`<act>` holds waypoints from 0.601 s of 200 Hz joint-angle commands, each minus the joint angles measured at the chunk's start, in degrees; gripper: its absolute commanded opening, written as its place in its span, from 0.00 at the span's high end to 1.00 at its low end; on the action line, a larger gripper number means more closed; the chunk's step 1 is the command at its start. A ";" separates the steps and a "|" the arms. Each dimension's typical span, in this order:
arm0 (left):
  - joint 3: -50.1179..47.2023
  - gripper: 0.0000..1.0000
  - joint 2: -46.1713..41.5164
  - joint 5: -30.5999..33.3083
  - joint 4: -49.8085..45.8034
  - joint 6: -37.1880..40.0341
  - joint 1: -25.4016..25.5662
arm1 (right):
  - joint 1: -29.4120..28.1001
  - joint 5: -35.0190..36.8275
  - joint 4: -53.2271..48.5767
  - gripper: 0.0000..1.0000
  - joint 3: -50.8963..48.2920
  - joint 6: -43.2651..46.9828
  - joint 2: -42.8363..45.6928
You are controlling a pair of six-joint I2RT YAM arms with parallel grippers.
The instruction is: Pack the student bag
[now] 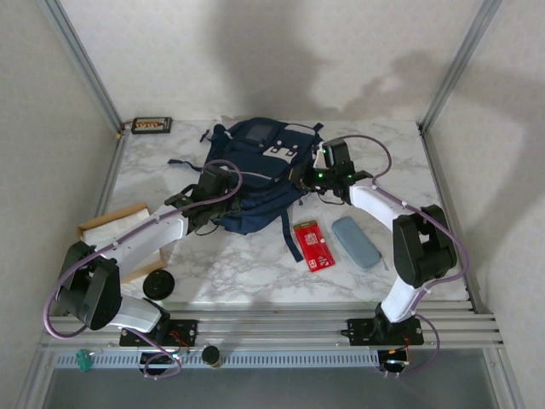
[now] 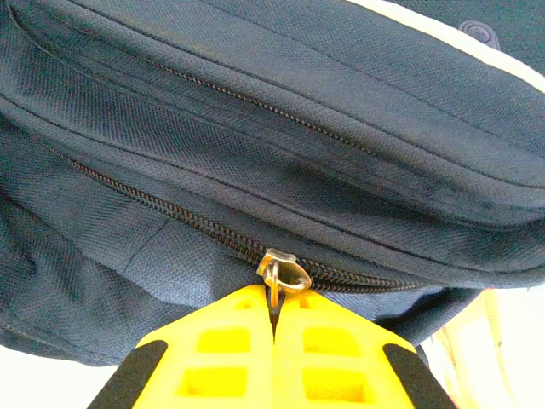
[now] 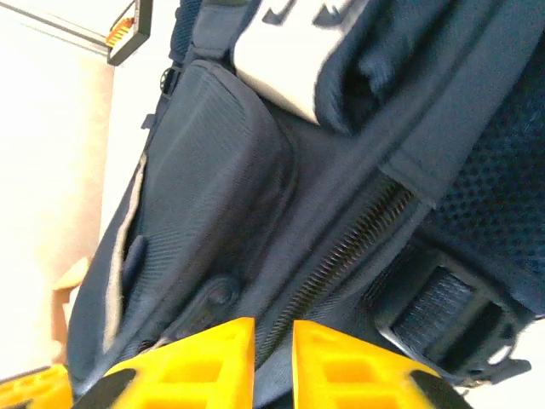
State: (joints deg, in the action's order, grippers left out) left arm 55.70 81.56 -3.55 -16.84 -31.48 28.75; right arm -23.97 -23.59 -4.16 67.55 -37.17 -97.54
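Note:
The student bag [image 1: 255, 166], a navy-blue backpack with pale patches, lies at the back middle of the marble table. My left gripper [image 1: 220, 183] is at its left side. In the left wrist view the yellow fingers [image 2: 274, 308] are pressed together on the metal zipper pull [image 2: 285, 273] of a closed zipper across the bag [image 2: 255, 128]. My right gripper [image 1: 312, 175] is at the bag's right side. In the right wrist view its jaws [image 3: 274, 328] stand a narrow gap apart, against the bag's fabric [image 3: 221, 179], where a zipper line [image 3: 358, 239] runs down into the gap.
A red booklet [image 1: 313, 244] and a small grey-blue oblong case [image 1: 356, 242] lie in front of the bag on the right. An open cardboard box [image 1: 109, 225] and a black round object [image 1: 158, 284] sit at the left. A small dark tray [image 1: 152, 125] is at the back left corner.

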 commanded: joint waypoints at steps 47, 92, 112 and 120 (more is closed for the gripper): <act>-2.43 1.00 -2.02 -0.57 4.74 -0.77 -1.09 | -8.36 -1.03 2.65 0.39 -1.59 39.40 8.04; -2.97 1.00 -2.83 -1.01 5.59 -0.97 -1.16 | -12.89 -3.00 1.32 0.34 -0.32 65.16 4.51; -3.14 1.00 -3.23 -1.02 5.89 -1.05 -1.16 | -15.35 2.17 2.66 0.34 -0.38 73.01 2.23; -3.21 1.00 -3.16 -0.96 6.07 -1.02 -1.16 | -15.56 3.42 3.77 0.34 -0.32 74.45 1.48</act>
State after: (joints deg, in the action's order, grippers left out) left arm 53.06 80.68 -4.60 -13.15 -31.70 28.27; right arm -37.34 -23.94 -2.09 67.00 22.37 -93.54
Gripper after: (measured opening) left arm 0.054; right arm 0.664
